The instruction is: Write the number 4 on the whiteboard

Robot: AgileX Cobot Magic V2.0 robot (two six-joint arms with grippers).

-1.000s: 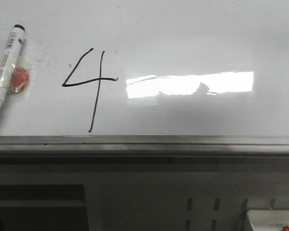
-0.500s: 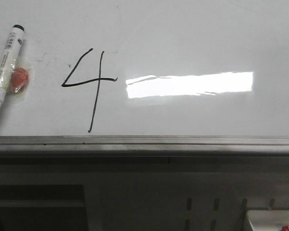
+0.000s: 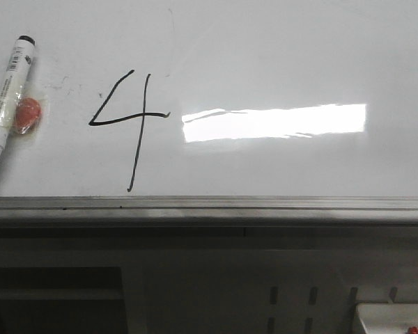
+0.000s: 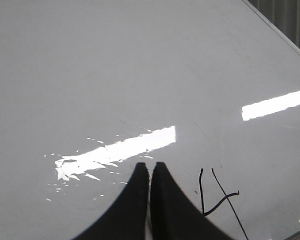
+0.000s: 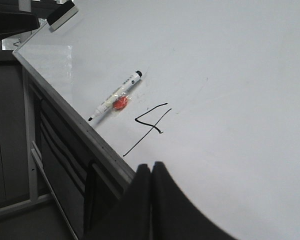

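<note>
Number 4 [image 3: 129, 125] drawn on whiteboard [image 3: 279, 56], just left of glare. Marker [image 3: 5, 97] lying well left of 4, uncapped. Left end effector [image 4: 150, 172] & right end effector [image 5: 151, 172]: both closed tight, empty.

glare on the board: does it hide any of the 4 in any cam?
Front view: a bright rectangular glare on the whiteboard starts just right of the number 4; the strokes stay clear. Left wrist view: two glare patches, both apart from the 4, which is partly cut off by the frame edge and the left pincer. Right wrist view: no glare near the 4, above the right pincer.
</note>
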